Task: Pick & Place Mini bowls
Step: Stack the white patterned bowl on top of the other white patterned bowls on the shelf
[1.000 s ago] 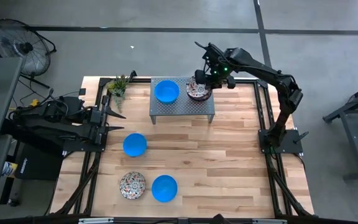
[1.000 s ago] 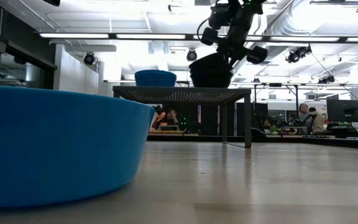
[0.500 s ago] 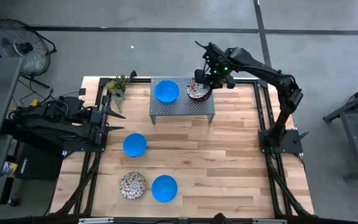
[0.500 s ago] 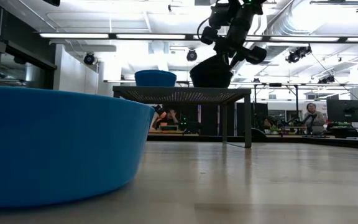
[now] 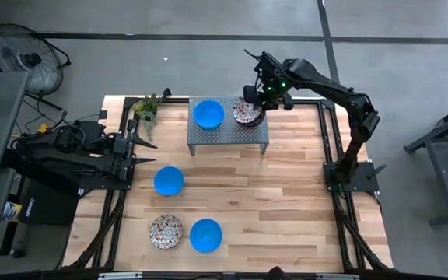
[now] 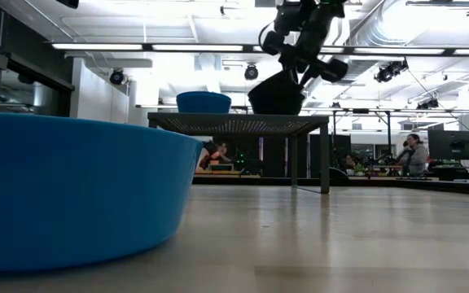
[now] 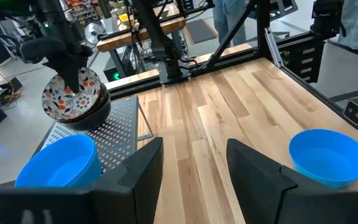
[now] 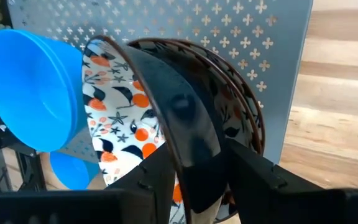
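A grey perforated stand (image 5: pixel 228 132) at the table's far side carries a blue bowl (image 5: pixel 208 114) and floral bowls nested together (image 5: pixel 247 113). My right gripper (image 5: pixel 255 101) is above the stand's right half, part open around the wall of the top floral bowl (image 7: pixel 72 96), which is tilted over a dark-sided bowl (image 7: pixel 91 115) beneath it. On the table lie a blue bowl (image 5: pixel 169 180), a floral bowl (image 5: pixel 166 231) and another blue bowl (image 5: pixel 205 235), each on its base. My left gripper (image 7: pixel 191 174) waits open at the table's left edge. My right gripper has its fingers parted around the top floral bowl's wall at the rim (image 8: pixel 188 134), one finger inside (image 8: pixel 157 180) and one outside (image 8: pixel 253 174). It comes from above, slanting in from the table's right. The bowl is tipped on edge; whether it is clear of the bowl beneath (image 8: pixel 241 106), I cannot tell.
A small potted plant (image 5: pixel 148 106) stands at the far left corner, next to the stand. Black frame rails (image 5: pixel 329 140) run along both table sides. Bare wood (image 5: pixel 286 210) lies across the table's middle and right. A fan (image 5: pixel 22 54) sits on the floor beyond.
My right gripper has risen a little over the stand and opened partly on the top floral bowl. That bowl has tipped up and shifted slightly toward the table's far left; the bowl beneath has stayed put.
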You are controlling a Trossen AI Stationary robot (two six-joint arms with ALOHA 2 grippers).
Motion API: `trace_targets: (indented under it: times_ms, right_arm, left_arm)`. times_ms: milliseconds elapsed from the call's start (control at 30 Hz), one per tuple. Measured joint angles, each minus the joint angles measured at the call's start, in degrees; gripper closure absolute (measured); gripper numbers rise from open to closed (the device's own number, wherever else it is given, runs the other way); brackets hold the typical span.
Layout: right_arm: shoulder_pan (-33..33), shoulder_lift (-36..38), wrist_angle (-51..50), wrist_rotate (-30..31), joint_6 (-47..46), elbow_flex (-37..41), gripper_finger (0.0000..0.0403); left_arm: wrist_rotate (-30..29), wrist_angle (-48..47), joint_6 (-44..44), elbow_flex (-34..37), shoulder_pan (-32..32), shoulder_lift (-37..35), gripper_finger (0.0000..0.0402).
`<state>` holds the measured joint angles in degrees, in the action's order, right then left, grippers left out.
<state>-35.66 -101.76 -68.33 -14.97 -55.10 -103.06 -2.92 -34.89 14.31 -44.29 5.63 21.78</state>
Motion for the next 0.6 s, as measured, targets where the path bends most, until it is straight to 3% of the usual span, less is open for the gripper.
trace_targets:
  times_ms: [600]
  right_arm:
    - [-0.07, 0.25, -4.93, 1.56, 1.11, -2.39, 0.0279]
  left_arm:
    - [0.00, -0.02, 0.07, 0.00, 0.00, 0.00, 0.0229]
